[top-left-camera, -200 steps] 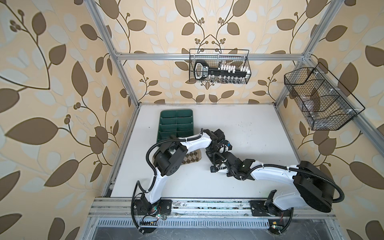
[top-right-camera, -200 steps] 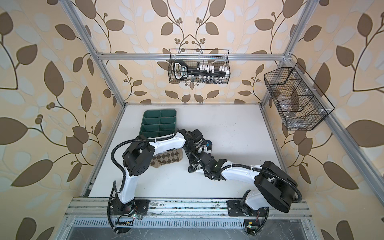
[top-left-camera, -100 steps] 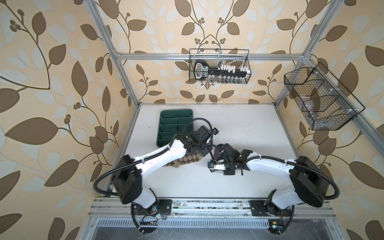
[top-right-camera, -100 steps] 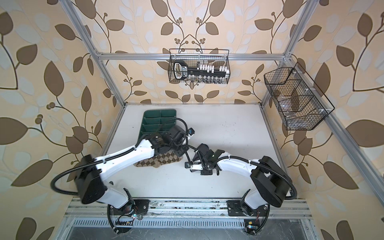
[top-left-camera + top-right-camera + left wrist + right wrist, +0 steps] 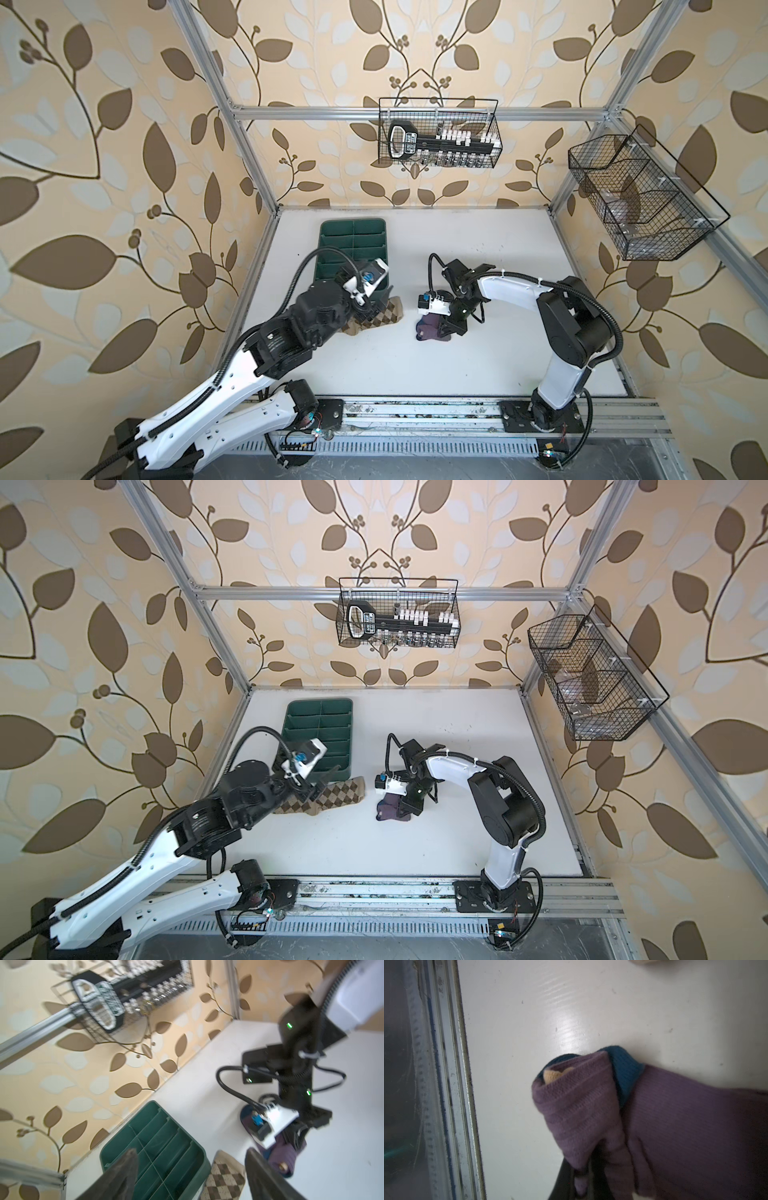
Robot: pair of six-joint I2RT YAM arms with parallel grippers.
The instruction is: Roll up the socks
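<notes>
My left arm stretches toward one o'clock, left gripper point(image 5: 370, 309) spread wide over the tan sock point(image 5: 386, 318), which lies eight-to-two at the tray's point(image 5: 353, 220) six o'clock, while the right gripper point(image 5: 446, 328), wrist down, pinches the bunched purple sock point(image 5: 428, 331) at the tan sock's three o'clock.

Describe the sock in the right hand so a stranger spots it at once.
On the white table, right of the green tray, the right hand pinches a bunched purple sock. Unlike the flat tan argyle sock by the tray, it shows navy patches.
</notes>
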